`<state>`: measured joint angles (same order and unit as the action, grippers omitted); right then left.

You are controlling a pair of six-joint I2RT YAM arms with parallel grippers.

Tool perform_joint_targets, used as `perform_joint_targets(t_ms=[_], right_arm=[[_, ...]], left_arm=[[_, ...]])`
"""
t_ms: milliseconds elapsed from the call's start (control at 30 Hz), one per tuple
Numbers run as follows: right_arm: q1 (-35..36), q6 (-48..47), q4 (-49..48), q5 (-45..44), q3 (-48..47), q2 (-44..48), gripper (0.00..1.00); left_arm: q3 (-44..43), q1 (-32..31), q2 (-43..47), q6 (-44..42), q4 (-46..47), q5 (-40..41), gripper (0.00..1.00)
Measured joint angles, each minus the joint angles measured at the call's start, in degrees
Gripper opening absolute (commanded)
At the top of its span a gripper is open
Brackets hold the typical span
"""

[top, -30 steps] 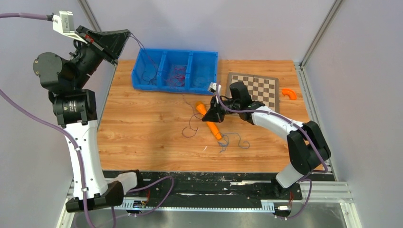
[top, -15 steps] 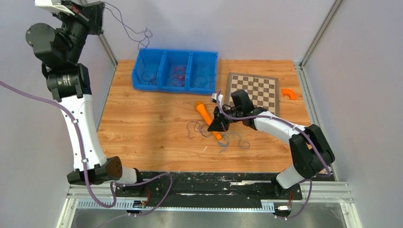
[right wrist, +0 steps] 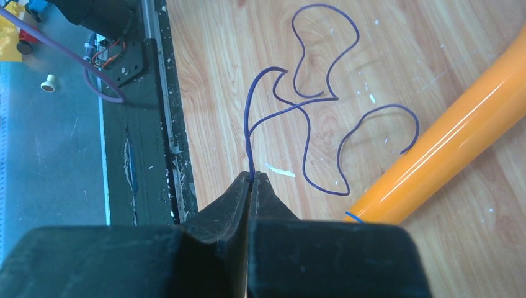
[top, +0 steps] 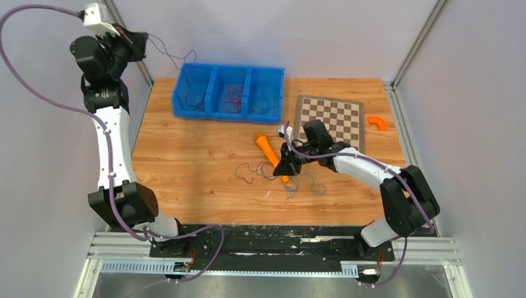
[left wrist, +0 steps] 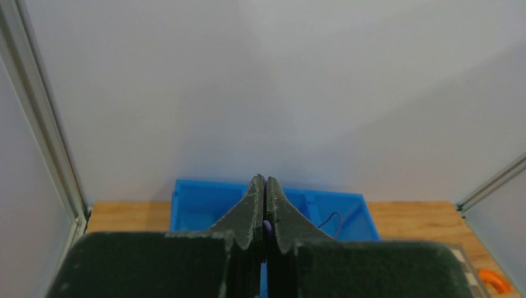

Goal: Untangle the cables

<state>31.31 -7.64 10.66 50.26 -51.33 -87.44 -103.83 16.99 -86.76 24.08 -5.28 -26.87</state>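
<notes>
1. A wood-grain tabletop [top: 186,155] sits inside a booth of pale grey walls, with both arm bases at its near edge.
2. Nearest, at about 5 o'clock from the tabletop's middle, loose cables [top: 304,184] lie flat on the wood in dark purple and blue loops. They are gathered around the near end of an orange tube [top: 268,149].
3. The right gripper [top: 287,166] is low over that spot, its fingers pressed together on a dark purple cable [right wrist: 308,143]. In the right wrist view the strand leaves the fingertips and curls away in several open loops, ending just beside the tube.
4. The tube lies on a diagonal, its far end pointing to 11 o'clock.
5. Further back, at 2 o'clock, is a checkerboard mat [top: 330,115]. A small curved orange piece [top: 376,122] lies just off its right edge.
6. At 12 o'clock, along the far edge, stands a blue bin [top: 229,67] with three compartments. There are dark cables [top: 197,99] in the left one and red cables [top: 232,98] in the middle one. The right one holds faint strands whose colour I cannot tell.
7. Farthest, at 10 o'clock, the left gripper [top: 141,45] is raised high over the far left corner. It is clamped on a thin cable [top: 173,56] that sags through the air toward the bin's left end. In the left wrist view a speck of purple shows between the closed fingers.
</notes>
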Motion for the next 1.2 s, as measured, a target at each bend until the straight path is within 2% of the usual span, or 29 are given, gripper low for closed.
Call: perform_joint_targets(t_ms=[133, 267, 433, 633, 667, 700, 733, 767, 800, 933, 1000, 1033, 1100, 1200], right_arm=[[0.0, 0.5, 0.0, 0.5, -1.9, 1.2, 0.0], [0.0, 0.9, 0.3, 1.4, -4.3, 1.7, 0.0], [0.0, 1.2, 2.1, 2.1, -7.2, 1.5, 0.0], [0.0, 1.1, 4.2, 2.9, -10.0, -0.4, 0.0], [0.0, 1.1, 4.5, 2.9, -10.4, -0.8, 0.0], [0.0, 1.1, 5.0, 2.9, -10.9, -1.2, 0.0], [0.0, 1.1, 5.4, 2.9, -11.4, -1.7, 0.0], [0.0, 1.1, 5.9, 3.0, -12.2, -2.3, 0.0], [0.0, 1.1, 6.3, 3.0, -12.8, -2.8, 0.0], [0.0, 1.1, 7.4, 3.4, -15.3, -3.9, 0.0], [0.0, 1.1, 7.7, 3.5, -16.6, -3.9, 0.0], [0.0, 1.2, 7.8, 3.5, -17.3, -3.9, 0.0], [0.0, 1.6, 7.9, 3.8, -18.5, -3.8, 0.0], [0.0, 2.1, 8.0, 3.9, -19.3, -2.8, 0.0]], left_arm=[[7.5, 0.0, -1.7, -3.8, 3.0, 0.8, 0.0], [10.1, 0.0, -6.0, -6.8, 5.7, 2.3, 0.0], [10.0, -0.9, -13.9, -10.2, 9.0, 4.6, 0.0], [3.7, -4.2, -27.0, -16.8, 11.9, 10.3, 0.01], [2.6, -5.0, -28.8, -18.3, 12.4, 11.2, 0.04], [1.0, -6.2, -31.1, -20.2, 13.1, 12.7, 0.17], [-0.3, -7.4, -33.1, -22.2, 13.6, 13.8, 0.25], [-1.5, -8.6, -35.0, -24.2, 13.7, 14.6, 0.45], [-2.7, -9.8, -36.7, -25.8, 13.4, 15.3, 0.58], [-5.3, -12.7, -40.0, -29.2, 8.4, 16.5, 0.84], [-5.3, -13.0, -39.3, -29.7, 5.2, 16.3, 0.95], [-5.3, -12.8, -38.6, -29.6, 3.5, 15.8, 0.98], [-5.3, -11.7, -36.1, -29.5, -1.0, 13.8, 1.0], [-4.3, -8.9, -28.3, -29.1, -7.8, 6.6, 1.0]])
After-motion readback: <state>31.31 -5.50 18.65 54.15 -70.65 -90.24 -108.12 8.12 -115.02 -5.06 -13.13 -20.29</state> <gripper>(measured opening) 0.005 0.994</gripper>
